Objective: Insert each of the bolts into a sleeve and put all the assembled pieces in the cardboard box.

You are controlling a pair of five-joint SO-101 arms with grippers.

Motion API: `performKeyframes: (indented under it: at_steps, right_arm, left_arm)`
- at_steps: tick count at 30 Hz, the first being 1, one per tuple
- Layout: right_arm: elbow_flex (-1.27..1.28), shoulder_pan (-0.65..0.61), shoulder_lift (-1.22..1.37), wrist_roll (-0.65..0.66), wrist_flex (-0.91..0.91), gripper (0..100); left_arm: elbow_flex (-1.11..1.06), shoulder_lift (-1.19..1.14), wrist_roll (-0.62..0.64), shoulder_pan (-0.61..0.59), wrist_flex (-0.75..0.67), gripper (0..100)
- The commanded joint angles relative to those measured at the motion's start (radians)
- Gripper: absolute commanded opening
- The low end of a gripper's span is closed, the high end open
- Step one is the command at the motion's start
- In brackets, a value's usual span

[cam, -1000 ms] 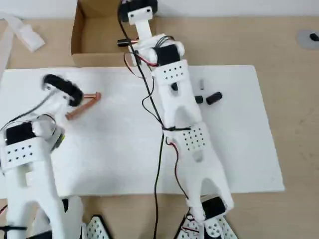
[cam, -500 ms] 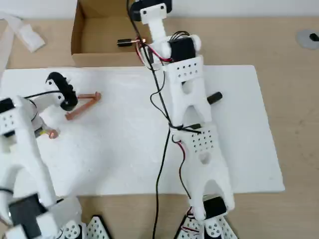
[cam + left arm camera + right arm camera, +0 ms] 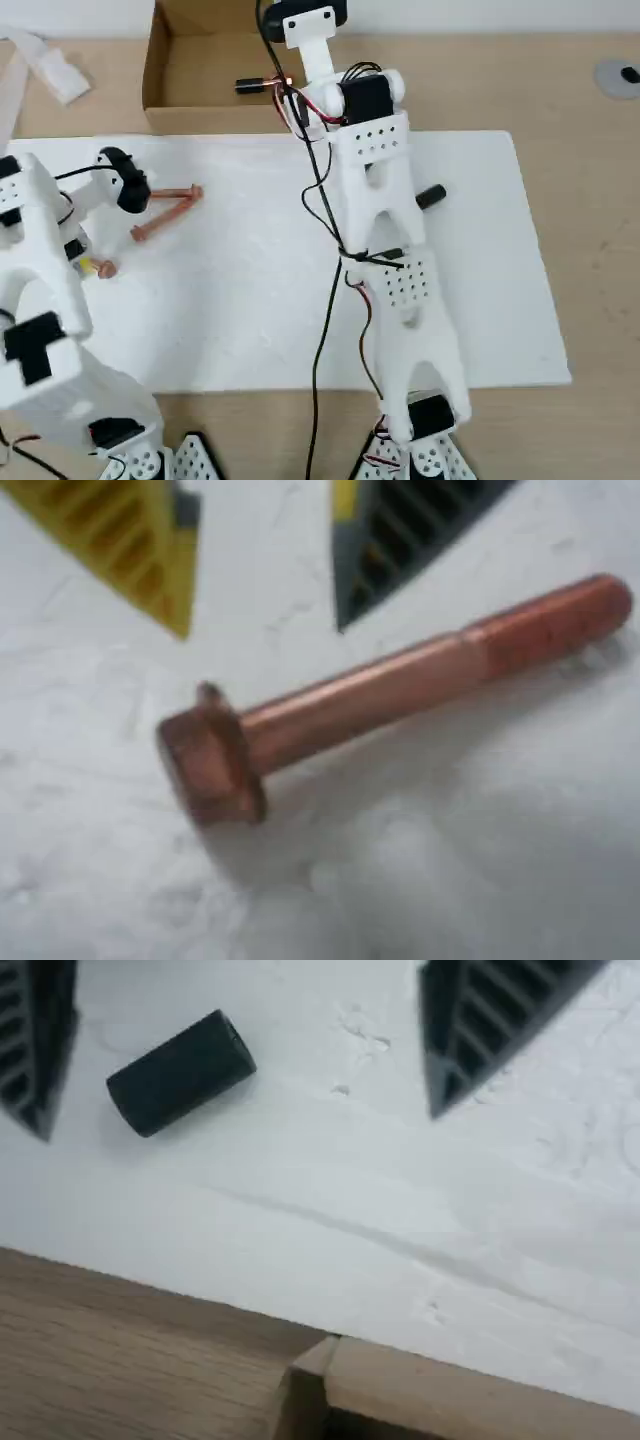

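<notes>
Two copper bolts (image 3: 160, 221) are seen in a V at 9 o'clock on the white sheet (image 3: 250, 320). A lone bolt (image 3: 390, 690) is seen at 7 o'clock of them, at the tips of the left end effector (image 3: 262, 628), which is parted moderately and empty. The right end effector (image 3: 238, 1120) is spread wide, nothing gripped, by a black sleeve (image 3: 180, 1072) near a corner of the cardboard box (image 3: 200, 118). The box is set at 11 o'clock on the table (image 3: 590, 250), with one assembled piece (image 3: 252, 86) inside.
</notes>
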State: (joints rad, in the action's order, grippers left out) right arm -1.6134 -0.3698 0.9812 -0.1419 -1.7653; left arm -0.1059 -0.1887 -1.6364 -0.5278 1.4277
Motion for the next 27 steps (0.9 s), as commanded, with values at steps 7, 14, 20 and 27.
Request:
performKeyframes:
  at_steps: [7, 14, 20, 27]
  right_arm:
    - [-0.051, -0.019, -0.09, -0.005, -0.015, 28.1]
    - [-0.051, -0.077, -0.09, -0.005, -0.015, 28.1]
    - [-0.051, -0.088, -0.09, -0.005, -0.015, 28.1]
    - [-0.051, -0.087, -0.09, -0.005, -0.015, 28.0]
  left_arm:
    - [0.196, -0.157, -0.485, -0.008, 0.005, 11]
    - [0.313, -0.252, -0.483, 0.011, 0.005, 11]
    - [0.338, -0.318, -0.483, 0.051, 0.005, 11]
    - [0.338, -0.384, -0.437, 0.126, -0.049, 11]
